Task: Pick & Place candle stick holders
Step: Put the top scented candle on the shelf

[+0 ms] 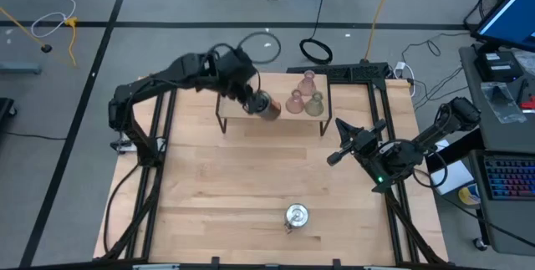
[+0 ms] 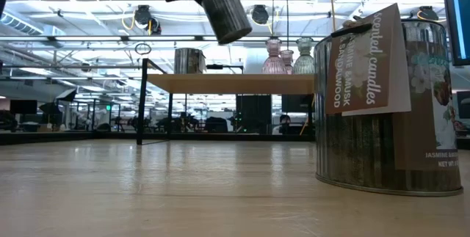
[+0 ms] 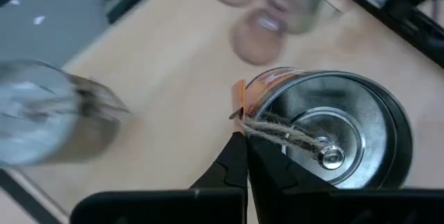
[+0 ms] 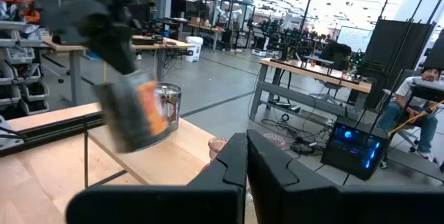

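Right then, my left tool (image 1: 255, 101) was clenched on the twine tag of a silver tin holder (image 1: 267, 105), which hung tilted in the air above the small raised shelf (image 1: 272, 111) at the far side of the worktop (image 1: 251, 186). From the left wrist I saw the closed fingers (image 3: 239, 165) pinching the twine and orange label at the tin's rim, with its shiny inside facing me. From table height the carried tin (image 2: 226, 15) hung clear of the shelf top, leaning. A second silver holder (image 2: 189, 61) already stood upright on the left part of that shelf. The three tinted glass holders (image 1: 303, 99) stood clustered on the right part of it, two pinkish and one olive-green (image 1: 314, 104), close together. The third silver tin (image 1: 297, 215) sat on the near part of the worktop, well apart from the shelf, and it filled the right of the table-height picture. My right tool (image 1: 336, 155) waited clenched and empty over the right side of the worktop, pointing toward the shelf.
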{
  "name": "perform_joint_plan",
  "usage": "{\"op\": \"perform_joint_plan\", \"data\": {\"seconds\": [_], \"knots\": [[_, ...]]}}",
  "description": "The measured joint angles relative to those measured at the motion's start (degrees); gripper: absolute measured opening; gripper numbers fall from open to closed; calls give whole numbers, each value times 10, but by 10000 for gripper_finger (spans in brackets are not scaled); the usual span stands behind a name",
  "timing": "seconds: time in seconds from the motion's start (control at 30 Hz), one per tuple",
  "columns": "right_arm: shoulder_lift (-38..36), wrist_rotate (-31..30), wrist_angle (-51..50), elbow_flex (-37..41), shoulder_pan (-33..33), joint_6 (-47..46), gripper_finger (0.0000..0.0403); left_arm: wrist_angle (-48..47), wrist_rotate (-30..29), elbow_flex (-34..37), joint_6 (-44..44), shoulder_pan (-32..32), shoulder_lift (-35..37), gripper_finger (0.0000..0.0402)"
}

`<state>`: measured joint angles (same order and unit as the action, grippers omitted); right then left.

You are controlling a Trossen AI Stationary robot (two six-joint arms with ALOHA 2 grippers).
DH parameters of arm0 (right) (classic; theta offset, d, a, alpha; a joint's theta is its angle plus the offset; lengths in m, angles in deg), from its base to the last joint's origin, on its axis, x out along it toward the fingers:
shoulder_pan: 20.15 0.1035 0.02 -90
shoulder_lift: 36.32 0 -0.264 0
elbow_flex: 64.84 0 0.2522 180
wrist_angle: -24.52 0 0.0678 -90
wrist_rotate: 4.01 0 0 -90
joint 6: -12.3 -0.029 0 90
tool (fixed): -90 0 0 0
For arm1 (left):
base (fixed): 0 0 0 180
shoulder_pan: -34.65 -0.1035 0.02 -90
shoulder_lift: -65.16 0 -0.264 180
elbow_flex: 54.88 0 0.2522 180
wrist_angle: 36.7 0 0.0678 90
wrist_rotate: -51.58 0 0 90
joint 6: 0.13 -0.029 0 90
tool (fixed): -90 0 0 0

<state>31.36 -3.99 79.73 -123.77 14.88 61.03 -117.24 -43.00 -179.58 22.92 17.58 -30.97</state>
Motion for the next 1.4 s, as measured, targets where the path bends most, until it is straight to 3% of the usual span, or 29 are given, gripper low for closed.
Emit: {"op": "perform_joint_plan", "data": {"seconds": [0.27,0.87,1.4], "knots": [[0,0,0,0,0,0,0,-7,-10,-38,-50,-79,-39,0],[0,0,0,0,-1,0,0,-97,0,-197,-109,-149,-192,0],[0,0,0,0,-1,0,0,-102,4,-202,-114,-165,-201,0]]}}
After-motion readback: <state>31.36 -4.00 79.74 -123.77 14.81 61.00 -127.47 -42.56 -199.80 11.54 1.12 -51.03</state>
